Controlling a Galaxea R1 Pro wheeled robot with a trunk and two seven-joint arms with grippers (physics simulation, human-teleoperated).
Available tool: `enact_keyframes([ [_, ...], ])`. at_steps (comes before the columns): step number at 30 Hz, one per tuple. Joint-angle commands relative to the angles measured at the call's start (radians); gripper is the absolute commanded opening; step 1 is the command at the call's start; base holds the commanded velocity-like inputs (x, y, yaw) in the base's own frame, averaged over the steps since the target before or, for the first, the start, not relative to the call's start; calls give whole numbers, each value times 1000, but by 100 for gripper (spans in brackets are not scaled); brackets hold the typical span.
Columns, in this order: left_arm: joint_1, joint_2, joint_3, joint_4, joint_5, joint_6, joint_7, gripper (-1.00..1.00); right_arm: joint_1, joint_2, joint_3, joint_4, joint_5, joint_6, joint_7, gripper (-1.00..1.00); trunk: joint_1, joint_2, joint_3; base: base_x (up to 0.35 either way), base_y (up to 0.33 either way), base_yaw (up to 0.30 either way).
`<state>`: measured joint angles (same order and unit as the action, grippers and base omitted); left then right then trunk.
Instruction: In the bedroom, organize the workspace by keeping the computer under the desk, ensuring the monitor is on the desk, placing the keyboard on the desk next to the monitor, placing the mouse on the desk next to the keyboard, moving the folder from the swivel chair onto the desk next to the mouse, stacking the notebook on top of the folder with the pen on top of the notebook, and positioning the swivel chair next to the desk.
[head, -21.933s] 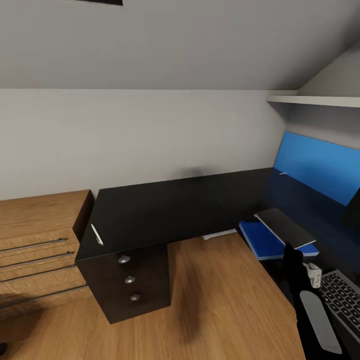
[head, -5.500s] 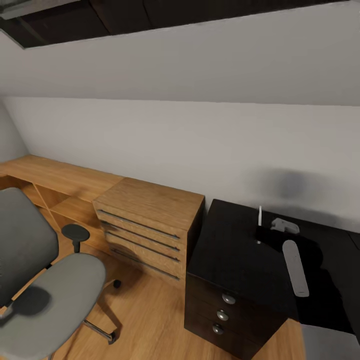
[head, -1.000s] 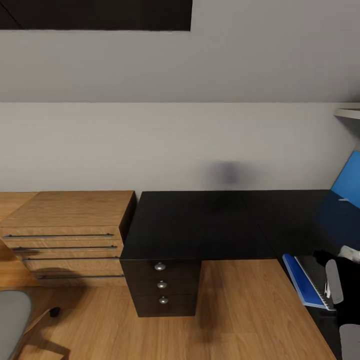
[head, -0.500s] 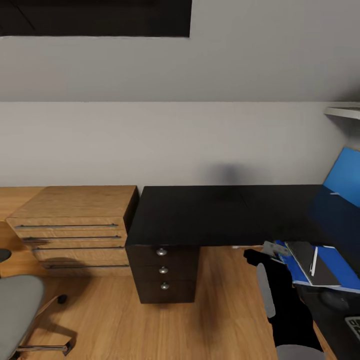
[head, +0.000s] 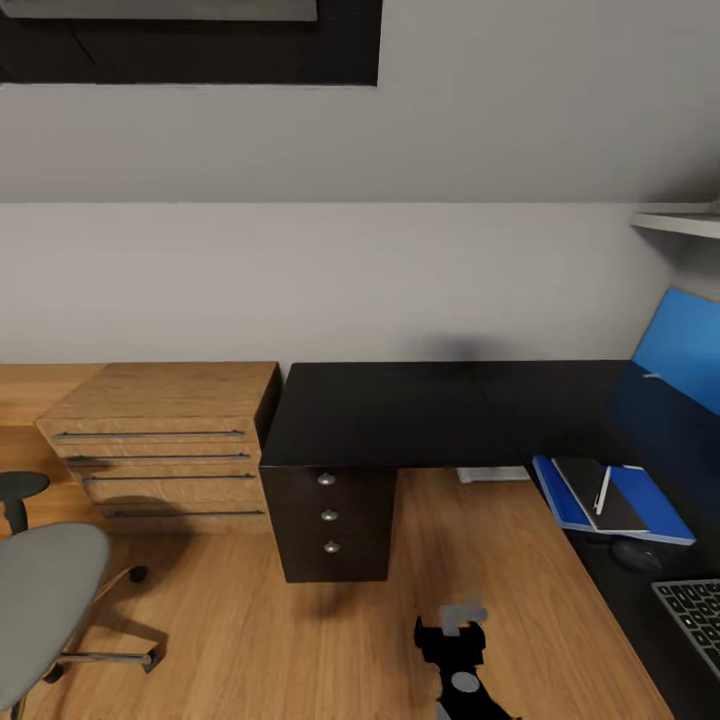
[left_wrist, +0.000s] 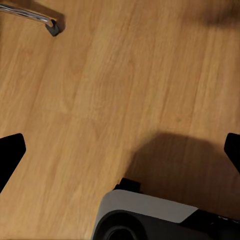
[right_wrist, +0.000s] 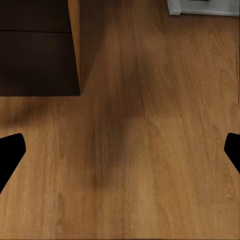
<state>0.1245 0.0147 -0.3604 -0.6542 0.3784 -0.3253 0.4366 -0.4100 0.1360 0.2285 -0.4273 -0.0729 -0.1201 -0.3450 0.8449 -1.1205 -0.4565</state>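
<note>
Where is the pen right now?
In the head view, the pen lies on the notebook atop the blue folder, on the desk's right side.

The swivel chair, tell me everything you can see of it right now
The swivel chair sits at the lower left of the head view, cut off by the frame. Its grey upholstered seat shows, rounded at the front edge. A black padded armrest stands on a dark post beyond the seat. Below, chrome base legs end in black casters resting on the light wood floor. It stands apart from the black desk, in front of the light-wood drawer cabinet. Nothing lies on the visible seat.
</note>
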Motion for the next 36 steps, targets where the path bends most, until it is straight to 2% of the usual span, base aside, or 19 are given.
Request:
enact_keyframes([
  [1,0,2,-8,-3,11,-4,7,100,-1,-1,9,37,-6,-59,-7,100,-4,7,3,-33,0,0],
  [7,0,3,-9,-1,15,2,5,100,-1,-4,9,210,-5,-293,-5,100,-27,49,21,-16,0,0],
  [9,-1,1,-9,14,15,12,3,100,-1,-5,9,282,-6,-358,-5,100,-35,63,28,-4,0,4],
  [11,-1,0,-9,24,14,23,3,100,-1,-5,9,307,-7,-383,-5,100,-42,77,34,-2,0,51],
  [13,-4,-1,-9,32,14,41,3,100,-1,-4,9,325,-8,-406,-5,100,-50,91,40,-1,0,136],
  [14,-24,0,-9,44,15,111,2,100,-1,-5,7,346,-10,-452,-6,100,-54,98,43,0,0,221],
  [18,-44,0,-9,50,16,173,2,100,-1,-4,5,355,-11,-478,-7,100,-69,126,56,0,0,246],
  [21,-47,-3,-9,55,16,186,2,100,-1,-4,5,356,-11,-483,-8,100,-81,147,64,0,0,239],
  [24,-49,-5,-10,103,15,190,2,100,-1,-5,5,360,-10,-485,-7,100,-92,168,73,0,0,83],
  [28,-49,-5,-9,119,14,186,4,100,-1,-5,5,362,-10,-487,-6,100,-108,196,85,0,0,24],
  [29,-49,-5,-7,138,15,144,8,100,-1,-6,5,363,-10,-487,-6,100,-111,203,88,0,0,3],
  [32,-49,-4,-7,195,16,115,6,100,-1,-5,5,363,-10,-487,-6,100,-123,224,97,-31,0,4],
  [33,-49,0,-8,261,16,96,4,100,-1,-4,6,367,-10,-487,-6,100,-127,231,101,-307,0,204],
  [36,-49,-1,-7,266,16,94,4,100,-1,-4,6,368,-10,-490,-6,100,-138,252,112,-322,0,226],
])
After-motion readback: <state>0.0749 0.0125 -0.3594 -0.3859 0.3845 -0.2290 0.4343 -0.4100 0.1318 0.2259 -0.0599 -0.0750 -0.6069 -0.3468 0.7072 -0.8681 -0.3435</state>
